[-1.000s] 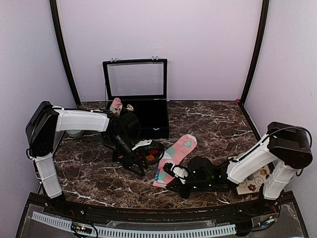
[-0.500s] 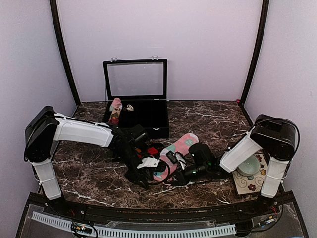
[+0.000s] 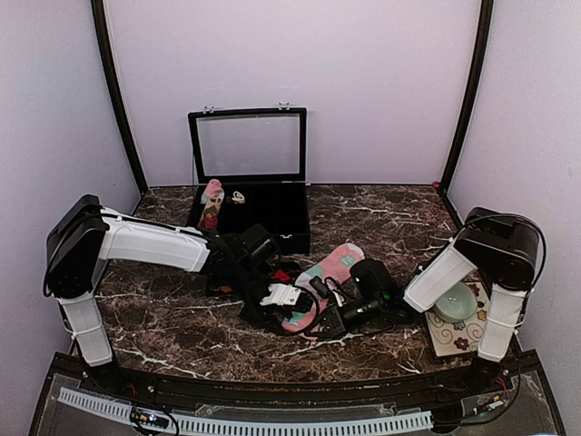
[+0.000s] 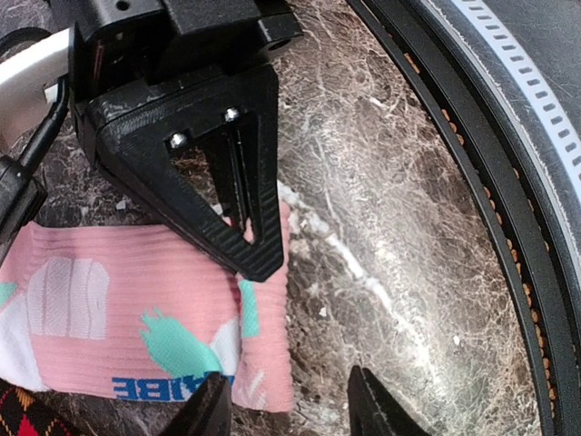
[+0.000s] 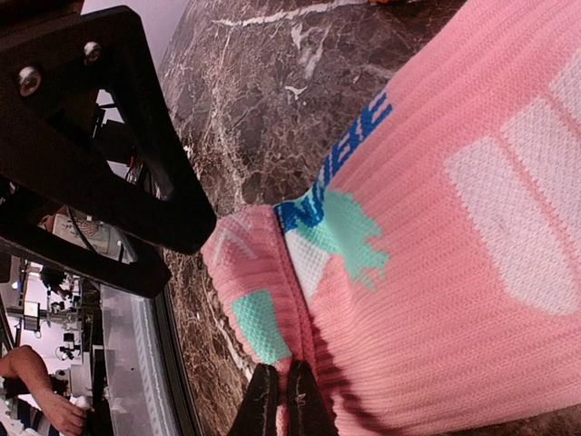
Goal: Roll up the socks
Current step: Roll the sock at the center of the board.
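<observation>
A: A dark marbled surface [image 3: 154,313] inside pale lilac walls, with a black glass-lidded display case [image 3: 263,218] at the back. Where are the socks?

B: Mid-surface, in front of the case. The pink sock [image 4: 118,300] lies flat, its ribbed end toward the near edge. The argyle sock [image 4: 20,416] is just beside it on the left arm's side. Whether the two overlap cannot be told.

A: And the end effectors?

B: The right end effector [image 5: 280,400] has its fingers pinched together on the ribbed edge, where a first lip of fabric is curled over. The left end effector [image 4: 289,411] has its fingers spread with nothing between them, just off the other corner of the sock's folded end.

A: So the roll is only starting?

B: It looks so, since only that one lip is turned. To do it well, the right arm should carry the fold along the sock's length, low and tight. Lifting would probably drag the whole sock. The left could pin the flat fabric ahead of the roll.

A: Risks?

B: The two tools sit very close, so they may knock together. Soft knit may also spring open if released too soon.
</observation>
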`<state>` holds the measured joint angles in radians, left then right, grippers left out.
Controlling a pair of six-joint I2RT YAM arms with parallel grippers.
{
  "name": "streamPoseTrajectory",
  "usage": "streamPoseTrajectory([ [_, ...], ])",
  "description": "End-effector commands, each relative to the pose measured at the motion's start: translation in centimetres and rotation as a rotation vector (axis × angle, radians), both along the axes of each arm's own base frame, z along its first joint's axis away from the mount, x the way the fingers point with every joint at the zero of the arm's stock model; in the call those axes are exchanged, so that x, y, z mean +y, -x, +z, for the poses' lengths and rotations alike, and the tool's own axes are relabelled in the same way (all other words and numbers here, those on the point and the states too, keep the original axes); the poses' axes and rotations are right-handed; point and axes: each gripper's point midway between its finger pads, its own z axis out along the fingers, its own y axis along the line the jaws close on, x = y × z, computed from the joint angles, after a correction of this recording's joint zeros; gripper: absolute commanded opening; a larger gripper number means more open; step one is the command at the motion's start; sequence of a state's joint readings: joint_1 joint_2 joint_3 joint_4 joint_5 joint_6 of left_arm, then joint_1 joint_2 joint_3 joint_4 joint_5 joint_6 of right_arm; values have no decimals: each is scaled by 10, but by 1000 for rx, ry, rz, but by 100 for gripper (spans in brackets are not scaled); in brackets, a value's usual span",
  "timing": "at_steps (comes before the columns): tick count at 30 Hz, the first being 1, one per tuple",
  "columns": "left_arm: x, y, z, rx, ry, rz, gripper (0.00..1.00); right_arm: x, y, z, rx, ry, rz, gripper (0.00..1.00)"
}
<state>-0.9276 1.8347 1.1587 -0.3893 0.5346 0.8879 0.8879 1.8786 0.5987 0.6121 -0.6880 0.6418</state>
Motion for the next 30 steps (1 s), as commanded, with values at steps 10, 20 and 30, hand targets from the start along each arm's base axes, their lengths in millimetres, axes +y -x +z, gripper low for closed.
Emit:
streamPoseTrajectory([
  [10, -10, -8, -18, -13, -43, 6, 32, -41, 26, -58, 196, 244, -45, 0],
  [20, -5, -5, -26, 24, -78, 11, 10, -42, 24, -54, 171, 251, -43, 5],
  [30, 3, 1, -43, 275, -167, 128, 0, -54, -5, -27, -73, 250, -158, 43],
])
